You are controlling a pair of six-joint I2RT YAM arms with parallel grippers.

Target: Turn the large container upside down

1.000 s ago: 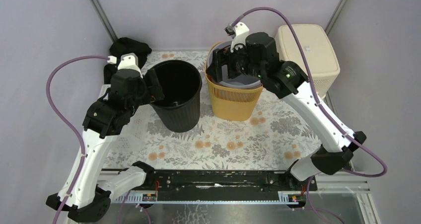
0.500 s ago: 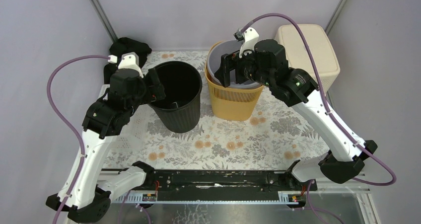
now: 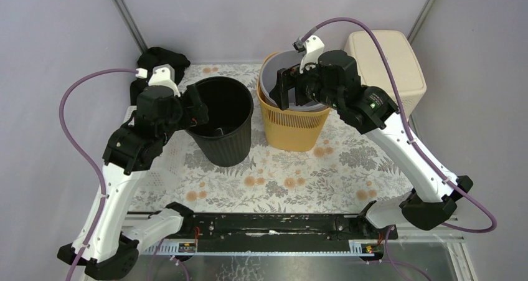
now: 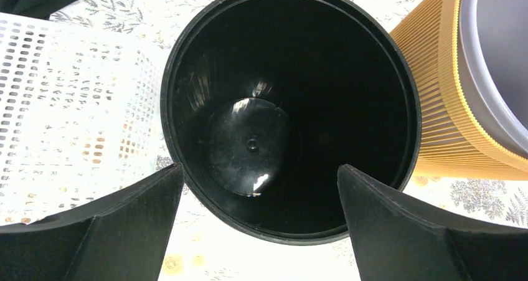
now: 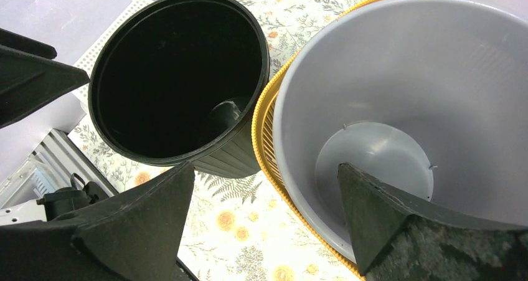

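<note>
Top view: my left gripper [image 3: 198,108], jaws wide and empty, hangs over the left rim of the upright black bin [image 3: 225,149]. My right gripper [image 3: 287,91], also wide and empty, hangs over a grey bin [image 3: 272,76] nested in the yellow basket [image 3: 292,131].

Left wrist: the bin's open mouth lies between my fingers, a white tray [image 4: 56,100] just beside it.

Right wrist: black and yellow rims sit just beside each other, with patterned cloth [image 5: 243,231] below.
</note>
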